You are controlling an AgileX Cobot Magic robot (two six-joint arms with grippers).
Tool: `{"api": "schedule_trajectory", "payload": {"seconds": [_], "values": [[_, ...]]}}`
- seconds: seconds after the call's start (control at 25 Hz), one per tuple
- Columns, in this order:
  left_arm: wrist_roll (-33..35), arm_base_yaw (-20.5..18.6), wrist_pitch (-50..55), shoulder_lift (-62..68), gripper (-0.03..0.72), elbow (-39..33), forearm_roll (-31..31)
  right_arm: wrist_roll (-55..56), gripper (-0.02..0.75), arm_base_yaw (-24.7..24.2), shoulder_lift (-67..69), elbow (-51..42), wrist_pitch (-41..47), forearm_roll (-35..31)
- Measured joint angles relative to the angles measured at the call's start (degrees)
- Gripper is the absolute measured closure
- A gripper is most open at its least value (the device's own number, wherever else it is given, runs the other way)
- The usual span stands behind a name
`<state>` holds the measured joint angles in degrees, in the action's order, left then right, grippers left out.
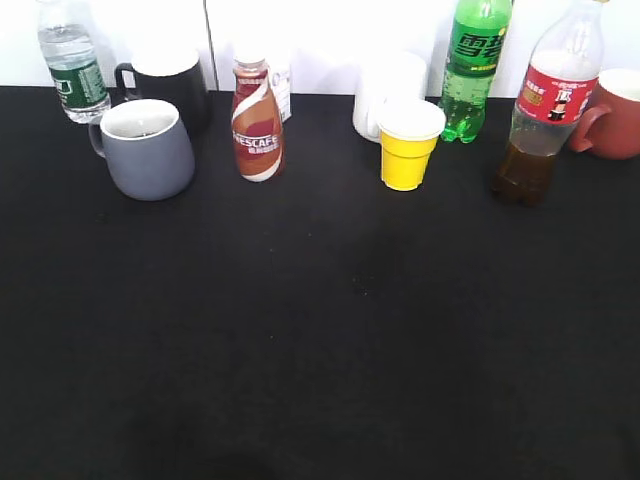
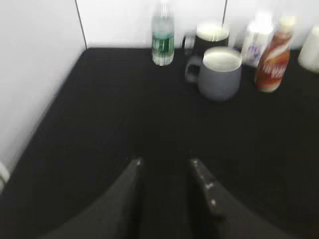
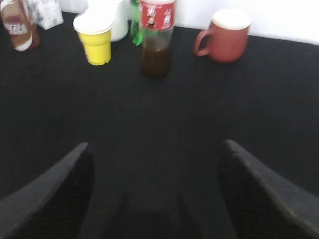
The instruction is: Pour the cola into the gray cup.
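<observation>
The cola bottle (image 1: 548, 110), clear plastic with a red label and dark liquid in its lower part, stands upright at the back right; it also shows in the right wrist view (image 3: 156, 37). The gray cup (image 1: 147, 148), blue-gray with a cream inside, stands at the back left and shows in the left wrist view (image 2: 218, 72). Neither gripper shows in the exterior view. My left gripper (image 2: 164, 163) is open and empty, well short of the gray cup. My right gripper (image 3: 155, 147) is wide open and empty, well short of the cola bottle.
Along the back stand a water bottle (image 1: 72, 62), a black mug (image 1: 172, 84), a Nescafe bottle (image 1: 257, 122), a white cup (image 1: 388, 90), a yellow cup (image 1: 407, 145), a green soda bottle (image 1: 473, 62) and a dark red mug (image 1: 618, 115). A white wall borders the table's left side (image 2: 35, 74).
</observation>
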<state>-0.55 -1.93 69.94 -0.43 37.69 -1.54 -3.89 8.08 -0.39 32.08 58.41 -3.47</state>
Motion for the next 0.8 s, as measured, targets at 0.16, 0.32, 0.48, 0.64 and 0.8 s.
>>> {"api": "schedule_trajectory", "payload": {"seconds": [0.16, 0.32, 0.48, 0.64, 0.8], "values": [[0.0, 0.0, 0.0, 0.0, 0.461, -4.8, 1.5, 0.1, 0.15, 0.0, 0.0, -1.0, 3.3, 0.0], [0.0, 0.0, 0.0, 0.0, 0.461, -4.9, 1.5, 1.2, 0.151, 0.0, -0.1, -2.6, 2.7, -1.1], [0.0, 0.0, -7.5, 0.0, 0.461, -7.5, 1.5, 2.1, 0.151, 0.0, -0.1, -3.2, 1.6, -1.5], [0.0, 0.0, -8.8, 0.0, 0.461, -8.0, 1.5, 2.1, 0.151, 0.0, -0.1, -3.2, 1.4, -1.5], [0.0, 0.0, -8.8, 0.0, 0.461, -8.1, 1.5, 2.2, 0.151, 0.0, -0.1, -3.2, 1.4, -1.5]]}}
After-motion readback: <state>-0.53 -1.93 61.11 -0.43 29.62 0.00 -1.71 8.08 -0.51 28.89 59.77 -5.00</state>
